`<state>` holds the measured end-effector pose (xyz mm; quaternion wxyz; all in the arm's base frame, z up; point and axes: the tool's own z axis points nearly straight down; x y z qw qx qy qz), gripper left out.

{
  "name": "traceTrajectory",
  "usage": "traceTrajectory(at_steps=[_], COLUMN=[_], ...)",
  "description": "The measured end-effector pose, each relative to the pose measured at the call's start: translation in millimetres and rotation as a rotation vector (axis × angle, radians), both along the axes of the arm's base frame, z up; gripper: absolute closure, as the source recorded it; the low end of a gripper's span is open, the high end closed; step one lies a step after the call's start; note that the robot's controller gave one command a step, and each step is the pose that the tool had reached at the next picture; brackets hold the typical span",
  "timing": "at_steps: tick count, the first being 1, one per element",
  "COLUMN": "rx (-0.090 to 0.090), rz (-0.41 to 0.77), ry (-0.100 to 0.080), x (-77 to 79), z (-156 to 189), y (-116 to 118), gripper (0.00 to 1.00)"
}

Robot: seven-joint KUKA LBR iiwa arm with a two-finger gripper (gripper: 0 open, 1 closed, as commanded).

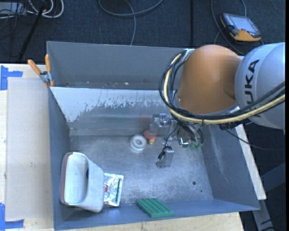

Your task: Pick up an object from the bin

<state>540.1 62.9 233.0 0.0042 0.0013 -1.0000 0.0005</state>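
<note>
Approach step: gripper (164,158) poised low, just right of white tape roll (137,143); released or clenched, cannot tell. Next: centre over something, then close.

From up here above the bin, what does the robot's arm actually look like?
The arm is a thick, rounded silver-grey tube with part of black KUKA lettering on its side. A smooth orange dome-shaped cover sits over its wrist, with black and pale yellow cables looped round it. Below hangs a small grey metal gripper with thin wires.
</note>
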Motion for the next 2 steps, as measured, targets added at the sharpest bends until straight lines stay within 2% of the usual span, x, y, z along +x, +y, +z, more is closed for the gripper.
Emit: traceTrajectory(at_steps=[1,2], rx=[0.002,0.004], rz=[0.145,0.473], ry=[0.001,-0.003], x=[0.7,-32.7], z=[-150,-164], y=[50,86], gripper=[0.0,0.0])
